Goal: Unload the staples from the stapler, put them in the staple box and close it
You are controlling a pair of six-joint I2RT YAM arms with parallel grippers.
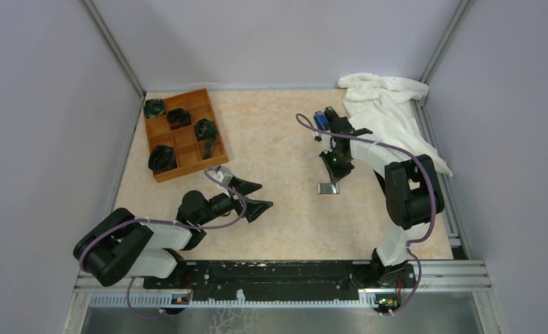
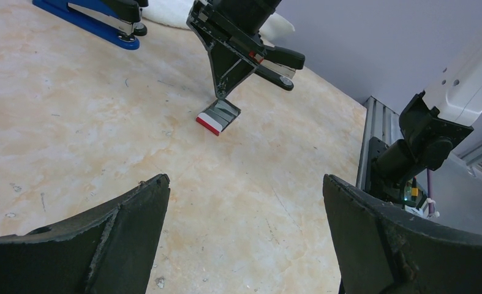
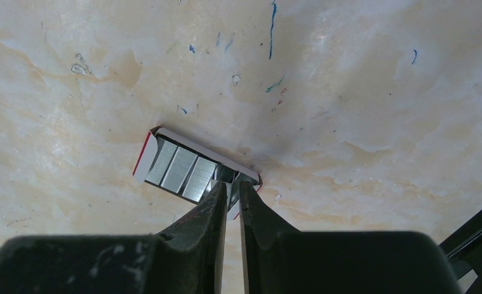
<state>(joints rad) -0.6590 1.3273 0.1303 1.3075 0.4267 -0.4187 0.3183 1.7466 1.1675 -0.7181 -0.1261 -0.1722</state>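
Orange wood forms the divided tray (image 1: 187, 169) seen at the far left of the table (image 1: 285, 229), with dark objects held in several of its compartments. Just right of it the left gripper (image 1: 265, 195) is held well above bare tabletop, its fingers (image 2: 122, 239) spread wide apart and nothing between them. Further right a small white-and-red box (image 3: 192, 146) lies open and flat on the table, and silvery rows of staples (image 3: 177, 166) are packed side by side inside it. The right gripper (image 3: 233, 184) is pointed straight down at the right end of this box, its fingers almost together with only a thin slit left between them; whether a strip is pinched there cannot be told. Behind that gripper a black stapler (image 2: 284, 58) is seen lying on the table, with a blue stapler (image 2: 85, 17) to its left in the left wrist view. A crumpled white towel (image 1: 386, 104) is heaped in the far right corner
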